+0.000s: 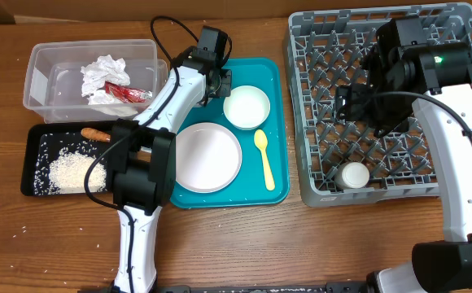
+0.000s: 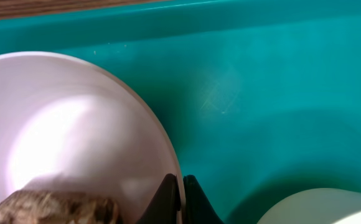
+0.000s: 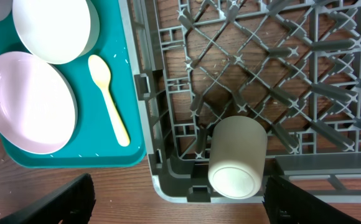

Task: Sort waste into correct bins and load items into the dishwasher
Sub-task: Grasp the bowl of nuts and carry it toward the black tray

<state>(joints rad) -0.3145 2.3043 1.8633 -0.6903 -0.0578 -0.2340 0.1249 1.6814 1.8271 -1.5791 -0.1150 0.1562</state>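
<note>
No lettering, brand name, number or sign can be read in any of the three views. The red wrapper [image 1: 127, 92], lying in the clear tub [image 1: 39, 80] at ten o'clock in the overhead view, is too small to tell whether it carries any print.
</note>
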